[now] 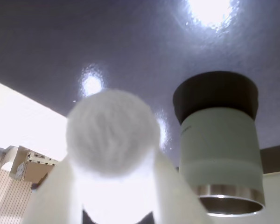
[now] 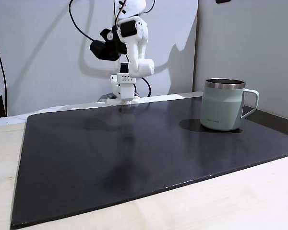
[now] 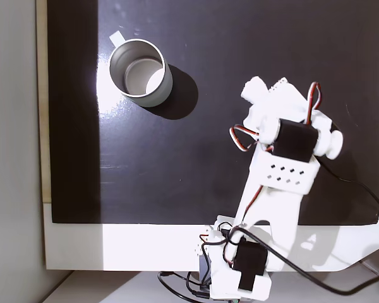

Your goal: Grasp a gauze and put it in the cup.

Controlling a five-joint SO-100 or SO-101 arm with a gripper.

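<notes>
Gauze (image 1: 113, 133) is in the hand (image 1: 114, 186), white fingers clamped on either side of the roll in the wrist view, fuzzy end face toward the camera. So the grasp looks done and this is the carry step. Arm is folded up high over the back of the black mat (image 2: 134, 153) in a fixed view; the hand itself is hard to pick out there, so I'm going by the wrist view for the grip. Cup (image 2: 224, 106) stands upright on the mat, well apart from the arm, handle pointing away from it; from above, the cup (image 3: 141, 69) is open and looks empty inside. In the wrist view the cup (image 1: 219, 149) appears upside down, steel rim at the bottom of the picture, off to the right of the roll. Next move, as I read it: swing across the mat toward the cup, get the roll centred above the rim, then let go. Mouth is much wider than the roll, so tolerance looks generous. Small dark print near the cup's base in the fixed view, too small to read. No other labels I can make out.
</notes>
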